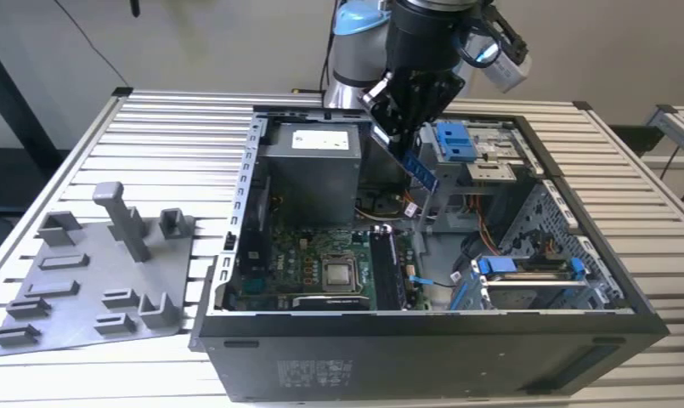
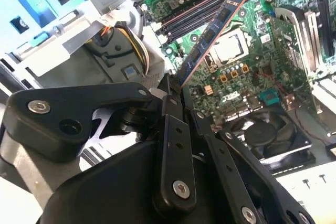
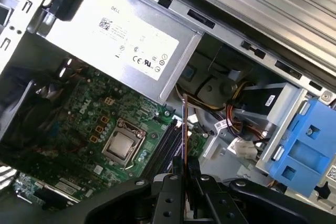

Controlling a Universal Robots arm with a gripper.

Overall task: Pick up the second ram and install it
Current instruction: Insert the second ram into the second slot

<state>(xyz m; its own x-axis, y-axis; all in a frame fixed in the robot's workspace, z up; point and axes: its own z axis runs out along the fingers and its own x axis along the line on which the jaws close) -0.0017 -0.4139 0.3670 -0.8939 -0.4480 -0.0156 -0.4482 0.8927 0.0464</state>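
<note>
My gripper (image 1: 396,136) hangs over the open computer case (image 1: 432,327), shut on the second ram (image 1: 422,175). The ram is a thin dark blue strip, held by one end and slanting down toward the motherboard. In the second wrist view the ram (image 2: 210,38) juts out from the gripper (image 2: 176,97), showing its row of chips above the board. It appears edge-on in the first wrist view as a thin line (image 3: 184,129) rising from the gripper (image 3: 185,170). The long black memory slots (image 1: 387,268) (image 2: 210,3) (image 3: 165,145) lie below, apart from the ram.
A grey power supply (image 1: 308,166) (image 3: 121,30) stands beside the gripper's path. Blue drive brackets (image 1: 455,140) (image 3: 299,145) and loose cables (image 3: 236,124) sit close by. The processor socket (image 1: 339,274) lies next to the slots. On the exterior view's left is a grey holder plate (image 1: 93,272).
</note>
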